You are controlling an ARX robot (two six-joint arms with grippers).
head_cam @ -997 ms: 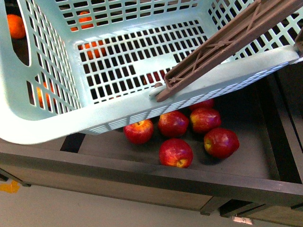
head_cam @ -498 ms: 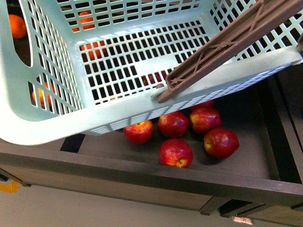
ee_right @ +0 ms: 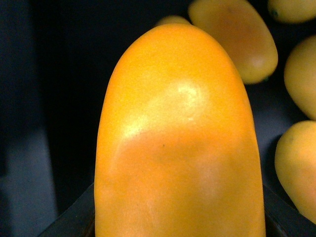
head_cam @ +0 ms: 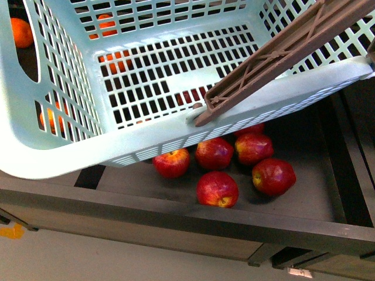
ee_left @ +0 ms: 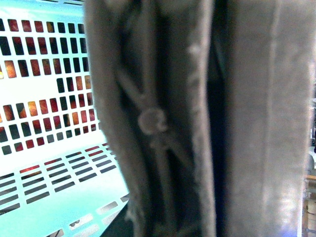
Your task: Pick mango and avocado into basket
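basket: light teal basket, tilted, hanging over a dark shelf, near rim lowest
handle: brown handle swung up across the basket's right side; it filled the left wrist view, blurred, with teal slotted wall beside it
left gripper: fingers not made out in the blur, so can't tell if it was clenched or loose
mango: yellow-orange mango filled the right wrist view, tip pointing away from the camera
right gripper: right gripper had dark jaw parts flanking the mango's base on both sides, clamped on it
behind mango: other yellow mangoes lay on a dark surface, apart from the held one
under basket: red apples clustered on the shelf just below the near rim
through slots: oranges showed past the left and far walls
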